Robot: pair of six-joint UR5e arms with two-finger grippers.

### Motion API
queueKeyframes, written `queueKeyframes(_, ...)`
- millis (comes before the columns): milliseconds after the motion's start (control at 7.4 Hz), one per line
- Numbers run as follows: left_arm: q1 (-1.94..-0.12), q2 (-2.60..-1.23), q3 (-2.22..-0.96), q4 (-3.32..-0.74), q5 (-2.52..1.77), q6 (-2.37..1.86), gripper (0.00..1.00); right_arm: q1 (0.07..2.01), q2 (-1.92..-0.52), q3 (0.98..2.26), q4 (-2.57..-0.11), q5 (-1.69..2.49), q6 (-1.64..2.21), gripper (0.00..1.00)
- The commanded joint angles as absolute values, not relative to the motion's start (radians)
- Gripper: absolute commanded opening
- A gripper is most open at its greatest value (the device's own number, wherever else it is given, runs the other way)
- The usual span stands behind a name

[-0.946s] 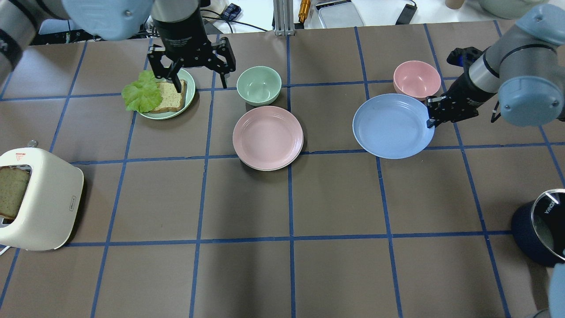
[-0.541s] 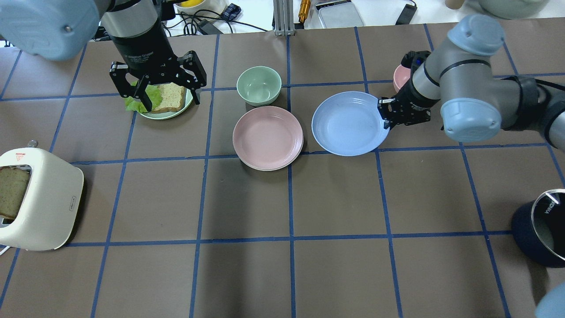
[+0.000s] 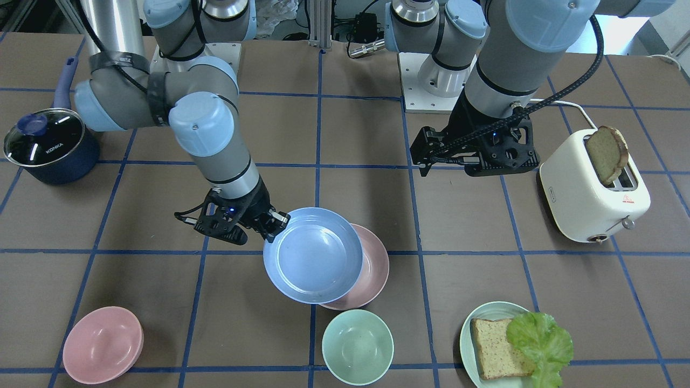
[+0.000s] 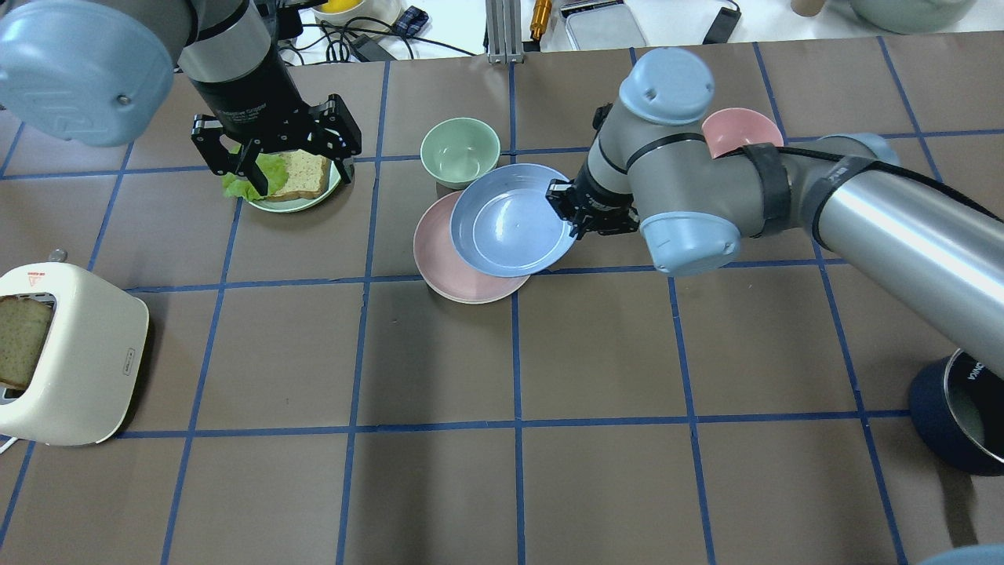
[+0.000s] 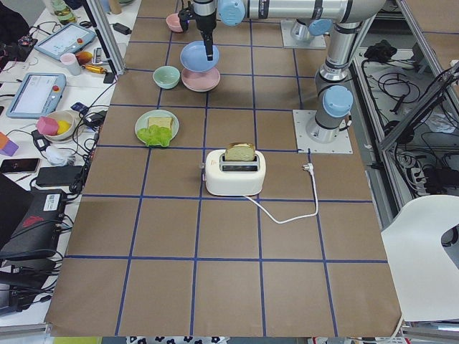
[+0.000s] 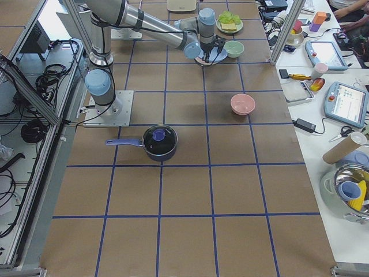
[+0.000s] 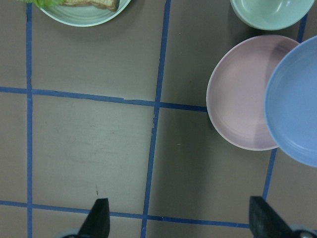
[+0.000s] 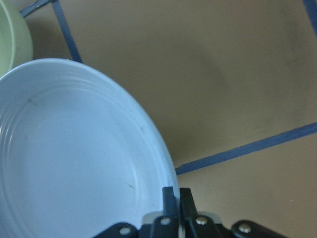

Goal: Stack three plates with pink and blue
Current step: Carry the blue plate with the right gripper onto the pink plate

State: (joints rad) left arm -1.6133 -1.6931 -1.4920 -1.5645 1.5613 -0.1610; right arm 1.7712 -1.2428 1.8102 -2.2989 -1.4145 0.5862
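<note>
My right gripper (image 4: 569, 213) is shut on the rim of the light blue plate (image 4: 510, 220) and holds it partly over the pale pink plate (image 4: 433, 249). The blue plate covers the pink plate's right half. The pinch shows close up in the right wrist view (image 8: 176, 196). The pink plate lies flat on the table, next to the mint bowl. A thin pale edge shows under its near rim; I cannot tell if that is the cream-white plate. My left gripper (image 4: 298, 176) is open and empty high above bare table in front of the bread plate.
A mint bowl (image 4: 460, 149) stands just behind the plates and a pink bowl (image 4: 741, 129) at the back right. A pale green plate (image 4: 298, 205) with bread and lettuce is at the back left. A cream toaster (image 4: 70, 353) stands front left, a dark pot (image 4: 961, 408) front right.
My right arm has carried the blue plate leftward from the right half of the table to over the pink plate. My left gripper has shifted left, still open.
</note>
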Motion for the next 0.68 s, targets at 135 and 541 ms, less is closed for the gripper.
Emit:
queueKeyframes(135,-1.617,-1.692,-1.48,-1.565,1.557,-0.163,1.0,1.818,-1.201,1.807,-2.379,-1.405,0.672,0.0)
queueKeyframes(541,-1.612,-1.689,-1.48,-1.572,1.557,-0.163,1.0,1.821,-1.178,1.793,-2.375,-1.397,0.701,0.2)
